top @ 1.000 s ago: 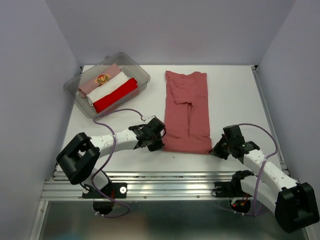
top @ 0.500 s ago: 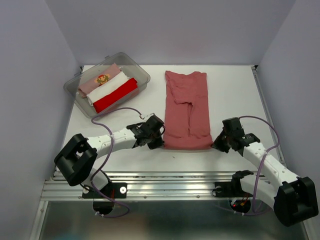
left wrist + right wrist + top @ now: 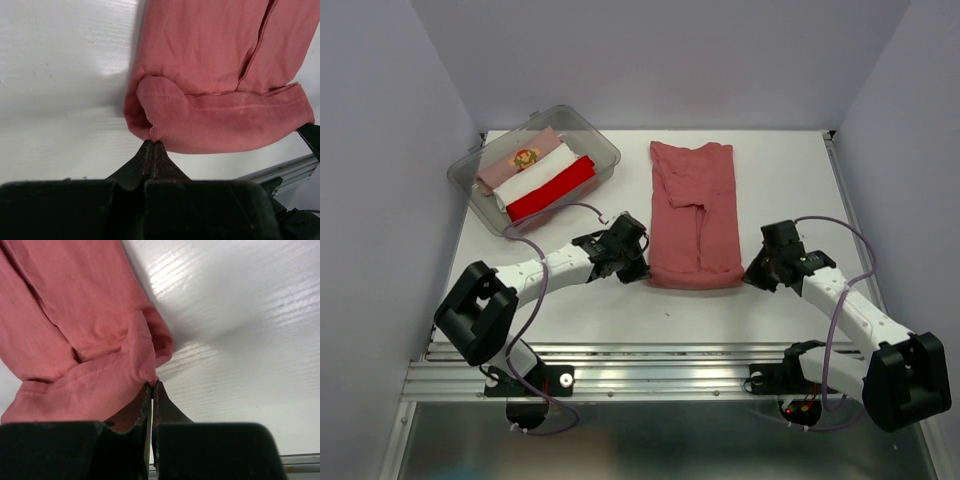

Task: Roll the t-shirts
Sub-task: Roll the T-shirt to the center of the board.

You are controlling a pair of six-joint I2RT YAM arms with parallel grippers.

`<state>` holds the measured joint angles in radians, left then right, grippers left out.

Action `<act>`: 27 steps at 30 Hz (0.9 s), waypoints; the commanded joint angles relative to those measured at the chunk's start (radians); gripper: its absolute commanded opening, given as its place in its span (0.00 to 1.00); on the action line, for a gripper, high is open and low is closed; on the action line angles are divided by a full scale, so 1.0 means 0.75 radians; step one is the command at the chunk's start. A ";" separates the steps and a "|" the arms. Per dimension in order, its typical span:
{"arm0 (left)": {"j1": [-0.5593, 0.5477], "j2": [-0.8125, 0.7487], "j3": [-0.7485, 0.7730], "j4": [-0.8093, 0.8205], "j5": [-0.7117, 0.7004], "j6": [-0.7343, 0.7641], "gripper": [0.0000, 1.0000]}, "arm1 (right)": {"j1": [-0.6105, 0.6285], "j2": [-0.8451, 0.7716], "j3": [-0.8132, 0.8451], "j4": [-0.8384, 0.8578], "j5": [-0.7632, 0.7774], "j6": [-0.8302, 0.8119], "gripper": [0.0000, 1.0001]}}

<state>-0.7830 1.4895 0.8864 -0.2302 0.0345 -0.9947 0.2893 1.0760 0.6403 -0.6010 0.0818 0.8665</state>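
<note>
A dusty brick-red t-shirt (image 3: 695,215) lies folded in a long strip on the white table, its near hem curled over into a first roll (image 3: 695,277). My left gripper (image 3: 638,268) is shut on the roll's left end (image 3: 150,131). My right gripper (image 3: 750,278) is shut on the roll's right end (image 3: 145,367). The pale pink printed tee (image 3: 520,160), the white tee (image 3: 535,172) and the bright red tee (image 3: 552,189) lie rolled in a clear bin (image 3: 595,140) at the back left.
The table's near edge with a metal rail (image 3: 640,355) runs just in front of the arms. Grey walls close in the back and both sides. Cables loop over both arms.
Both grippers have moved away from the near edge, carrying the red shirt's near hem up and over. The strip looks shorter and its near end is now a rolled fold.
</note>
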 commanded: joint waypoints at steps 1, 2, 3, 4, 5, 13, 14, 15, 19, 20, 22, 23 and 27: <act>0.025 0.031 0.086 -0.012 -0.009 0.058 0.00 | 0.003 0.042 0.095 0.030 0.071 -0.039 0.01; 0.031 0.051 0.107 -0.014 -0.011 0.068 0.00 | 0.003 0.052 0.111 0.036 0.079 -0.047 0.01; 0.036 0.061 0.115 -0.014 -0.013 0.070 0.00 | 0.003 0.071 0.118 0.040 0.081 -0.051 0.01; 0.038 0.080 0.125 -0.016 -0.015 0.074 0.00 | 0.003 0.083 0.128 0.045 0.085 -0.055 0.01; 0.040 0.086 0.139 -0.016 -0.015 0.077 0.00 | 0.003 0.093 0.138 0.049 0.087 -0.059 0.01; 0.056 0.153 0.207 -0.022 -0.032 0.079 0.00 | 0.003 0.201 0.218 0.065 0.108 -0.088 0.01; 0.060 0.160 0.211 -0.022 -0.078 0.083 0.00 | 0.003 0.210 0.226 0.069 0.124 -0.092 0.01; 0.064 0.168 0.219 -0.024 -0.081 0.085 0.00 | 0.003 0.216 0.230 0.071 0.130 -0.096 0.01; 0.097 0.217 0.248 -0.026 -0.097 0.105 0.00 | 0.003 0.267 0.265 0.092 0.147 -0.118 0.01; 0.101 0.225 0.266 -0.026 -0.105 0.115 0.00 | 0.003 0.293 0.273 0.112 0.149 -0.118 0.02; 0.113 0.258 0.303 -0.026 -0.107 0.132 0.00 | 0.003 0.322 0.287 0.141 0.151 -0.122 0.02; 0.113 0.272 0.317 -0.028 -0.113 0.152 0.00 | 0.003 0.341 0.294 0.149 0.151 -0.127 0.04; 0.117 0.358 0.407 -0.057 -0.134 0.197 0.00 | -0.009 0.441 0.330 0.192 0.149 -0.129 0.12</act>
<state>-0.7036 1.7245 1.1160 -0.2470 -0.0177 -0.9024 0.2890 1.3632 0.8333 -0.5285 0.1524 0.7853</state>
